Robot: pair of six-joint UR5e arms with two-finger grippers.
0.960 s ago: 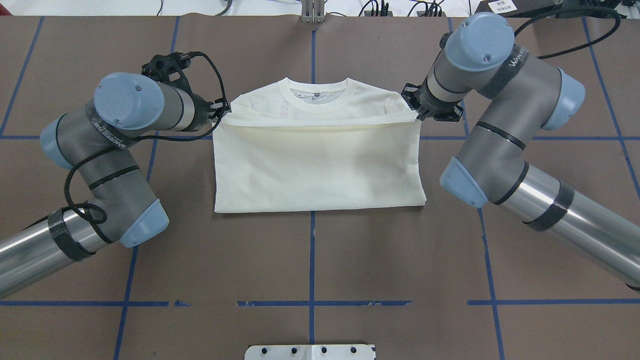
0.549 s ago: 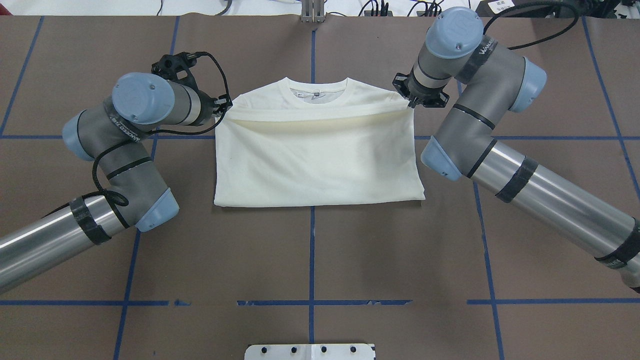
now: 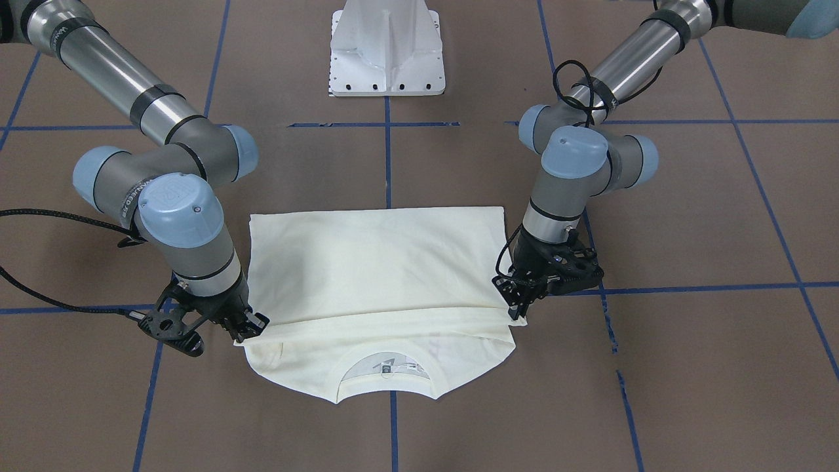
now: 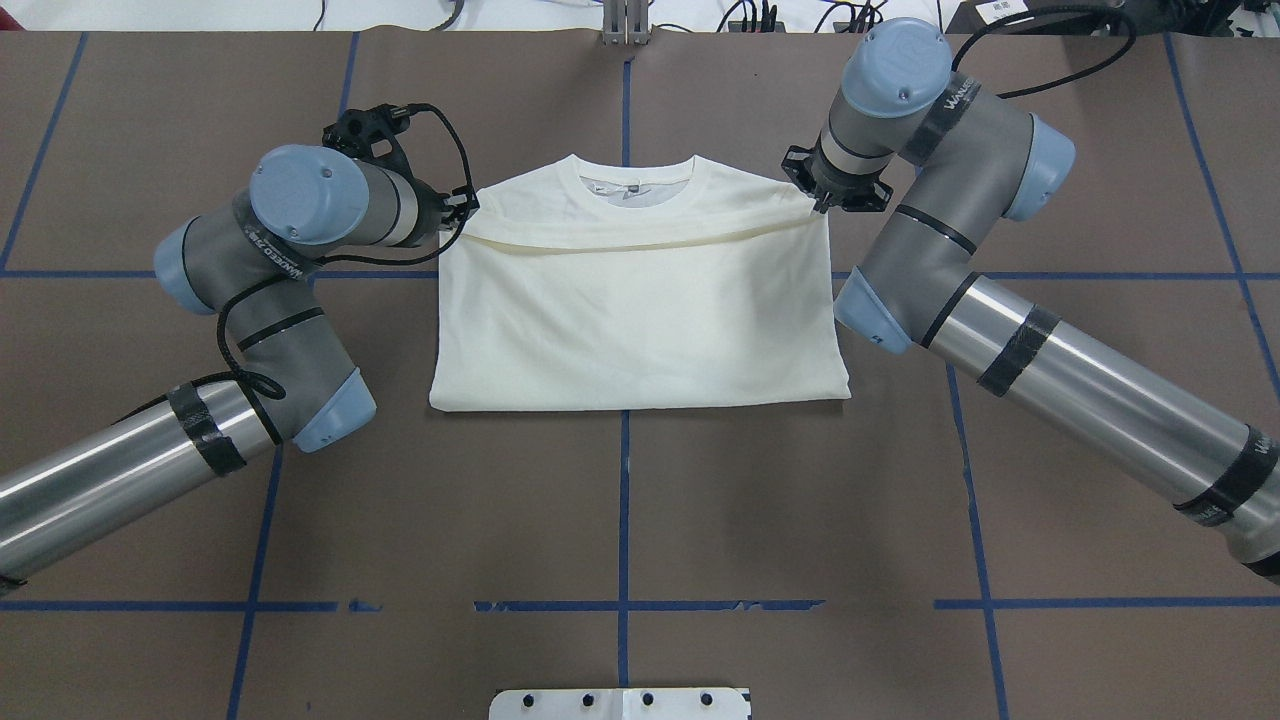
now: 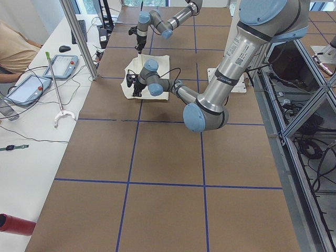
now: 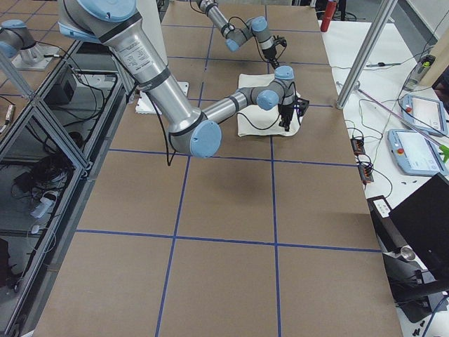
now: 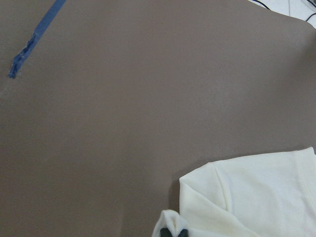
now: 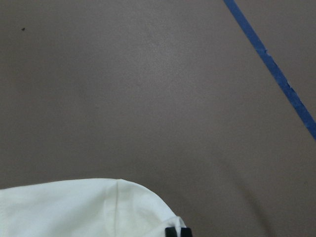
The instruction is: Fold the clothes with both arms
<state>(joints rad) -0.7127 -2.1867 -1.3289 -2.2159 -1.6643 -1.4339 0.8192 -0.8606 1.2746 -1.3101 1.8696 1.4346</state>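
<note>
Shirt (image 4: 640,310) was soft dull cloth. Table (image 4: 800,500) was dull brown. Left arm (image 4: 90,480), right arm (image 4: 1090,400) had shiny metal tubes, smooth caps (image 4: 895,55).

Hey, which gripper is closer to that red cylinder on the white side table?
Left. The left gripper holds the shirt corner on the side toward the red cylinder; the right gripper holds the opposite corner, across the shirt, farther off.

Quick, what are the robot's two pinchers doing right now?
Left gripper: closed, pinching one corner of the T-shirt's folded-over edge.
Right gripper: closed, pinching the other corner.
</note>
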